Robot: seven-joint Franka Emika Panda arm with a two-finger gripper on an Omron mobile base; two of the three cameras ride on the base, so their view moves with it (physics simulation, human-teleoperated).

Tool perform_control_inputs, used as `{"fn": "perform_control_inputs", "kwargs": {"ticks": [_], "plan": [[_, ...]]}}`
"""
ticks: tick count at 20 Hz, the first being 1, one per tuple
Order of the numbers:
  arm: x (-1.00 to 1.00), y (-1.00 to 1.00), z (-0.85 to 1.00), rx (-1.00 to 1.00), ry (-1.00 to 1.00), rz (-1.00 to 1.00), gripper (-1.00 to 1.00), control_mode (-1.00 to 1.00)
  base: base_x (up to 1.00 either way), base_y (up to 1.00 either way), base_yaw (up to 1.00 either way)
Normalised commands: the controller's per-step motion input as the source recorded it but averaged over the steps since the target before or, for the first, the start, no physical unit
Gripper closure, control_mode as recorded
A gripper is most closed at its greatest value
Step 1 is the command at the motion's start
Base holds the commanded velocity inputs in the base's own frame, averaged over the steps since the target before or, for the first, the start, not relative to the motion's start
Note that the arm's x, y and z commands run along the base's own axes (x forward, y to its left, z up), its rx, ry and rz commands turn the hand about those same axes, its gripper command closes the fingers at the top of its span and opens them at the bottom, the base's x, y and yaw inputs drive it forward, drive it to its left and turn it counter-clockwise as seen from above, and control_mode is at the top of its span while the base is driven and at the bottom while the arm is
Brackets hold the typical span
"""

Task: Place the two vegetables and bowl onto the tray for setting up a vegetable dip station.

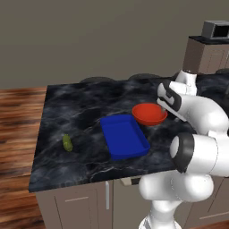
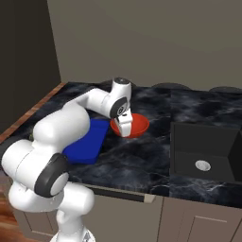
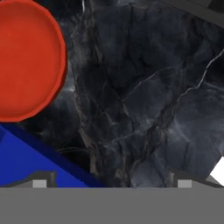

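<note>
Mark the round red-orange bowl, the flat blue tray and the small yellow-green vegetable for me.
Round red-orange bowl [image 1: 149, 114]: left base view, inner floor.
Flat blue rectangular tray [image 1: 124, 136]: left base view, bare floor.
Small oblong yellow-green vegetable [image 1: 67, 143]: left base view, its middle.

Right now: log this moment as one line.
gripper: open, empty, by bowl | bowl: on counter, beside tray | tray: empty | pickle: on counter

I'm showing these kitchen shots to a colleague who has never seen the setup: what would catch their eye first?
The bright blue tray lies bare on the dark marble counter, with the red-orange bowl on the counter just past its far corner. The white arm reaches over, its open pincer hanging by the bowl's near rim. A small yellow-green vegetable lies alone towards the counter's left end.
</note>
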Motion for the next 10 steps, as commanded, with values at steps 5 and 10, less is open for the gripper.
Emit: {"fn": "perform_control_inputs", "kwargs": {"ticks": [5,10], "plan": [[0.22,0.00,-0.24,0.07,0.08,0.00,-1.00,-1.00,0.00,0.00,0.00],[0.18,0.00,-0.20,0.03,0.04,-0.02,-1.00,-1.00,0.00,0.00,0.00]]}}
